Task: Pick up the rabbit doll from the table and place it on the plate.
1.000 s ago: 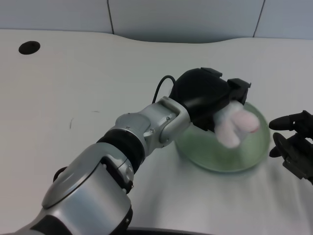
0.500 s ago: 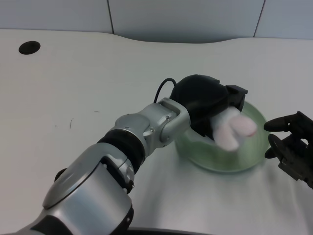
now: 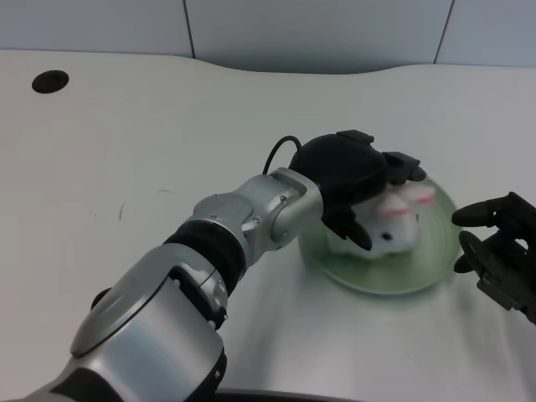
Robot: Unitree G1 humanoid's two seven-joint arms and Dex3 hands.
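Placing step: left hand [image 3: 356,180] draped over rabbit doll [image 3: 387,224], down on the green plate [image 3: 435,268]. Seemingly letting go of it, though fingers partly hidden. Next: lift clear without dragging the doll off.

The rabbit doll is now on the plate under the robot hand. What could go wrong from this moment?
1. The left robot hand lies over the rabbit doll, fingers around it; lifting away could drag the soft doll off the plate.
2. The doll sits toward the plate's left side, so a small pull might roll it over the rim.
3. The forearm passes close above the plate's left edge and might nudge the plate when withdrawing.
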